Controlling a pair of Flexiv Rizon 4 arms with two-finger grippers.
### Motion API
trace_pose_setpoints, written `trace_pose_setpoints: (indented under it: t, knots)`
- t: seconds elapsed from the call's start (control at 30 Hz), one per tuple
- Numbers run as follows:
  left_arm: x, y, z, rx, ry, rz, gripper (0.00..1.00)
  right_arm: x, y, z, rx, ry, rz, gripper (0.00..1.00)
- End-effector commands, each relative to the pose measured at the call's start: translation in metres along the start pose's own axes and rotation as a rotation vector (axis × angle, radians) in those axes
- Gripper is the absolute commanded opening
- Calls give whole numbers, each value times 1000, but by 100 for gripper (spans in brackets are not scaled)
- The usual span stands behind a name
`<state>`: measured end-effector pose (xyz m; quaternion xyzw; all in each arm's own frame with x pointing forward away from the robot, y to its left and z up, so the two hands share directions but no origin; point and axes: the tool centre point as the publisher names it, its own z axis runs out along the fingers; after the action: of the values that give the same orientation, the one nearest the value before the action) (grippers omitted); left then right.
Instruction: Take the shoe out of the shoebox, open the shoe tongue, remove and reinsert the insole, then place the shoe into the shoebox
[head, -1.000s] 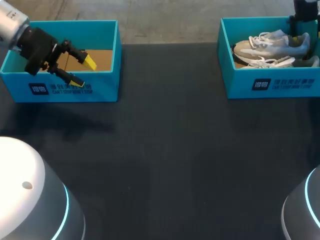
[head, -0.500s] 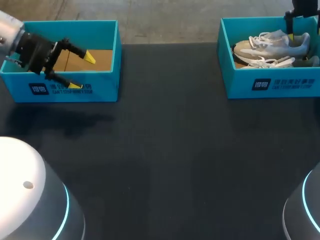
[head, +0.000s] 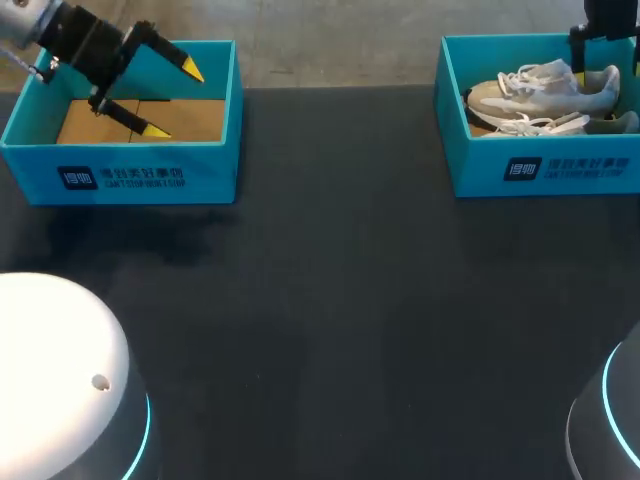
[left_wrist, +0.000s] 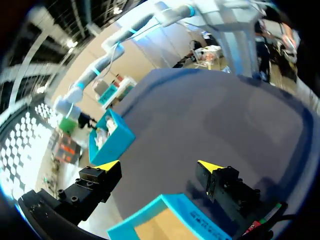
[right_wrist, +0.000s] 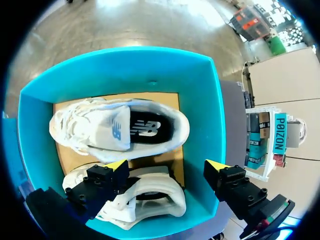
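Note:
Two pale sneakers lie in the teal shoebox (head: 540, 165) at the back right, one shoe (head: 545, 88) behind the other (head: 550, 124). My right gripper (head: 603, 50) hangs open above them, touching neither. In the right wrist view one of its open fingers (right_wrist: 166, 165) is over the near shoe (right_wrist: 145, 197) in the box (right_wrist: 35, 130). My left gripper (head: 173, 100) stands open and holds nothing over the left shoebox (head: 120, 175). In the left wrist view that gripper (left_wrist: 159, 165) is above the box's corner (left_wrist: 170, 220).
The left shoebox holds only its brown cardboard floor (head: 100, 120). Dark tabletop (head: 330, 280) stretches between the two boxes. The rounded white bases of my arms (head: 60, 380) sit at the near corners.
My left gripper has swung up and back over the left box. My right gripper has lifted a little off the shoes and widened.

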<state>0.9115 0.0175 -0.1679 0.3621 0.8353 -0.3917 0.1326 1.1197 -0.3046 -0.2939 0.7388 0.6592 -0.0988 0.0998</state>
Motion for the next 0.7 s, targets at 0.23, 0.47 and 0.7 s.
trace_pose_setpoints:
  t: [0.23,0.47,0.7]
  knots:
    - [-10,26,-3,-162,-198,-536,100,-4,-36,-43,-77,34,-13,100]
    - [-14,41,-10,-262,-294,-674,100,4,-57,-68,-128,64,-56,100]
    - [-13,44,-12,-284,-308,-666,100,22,-84,-88,-188,97,-129,100]
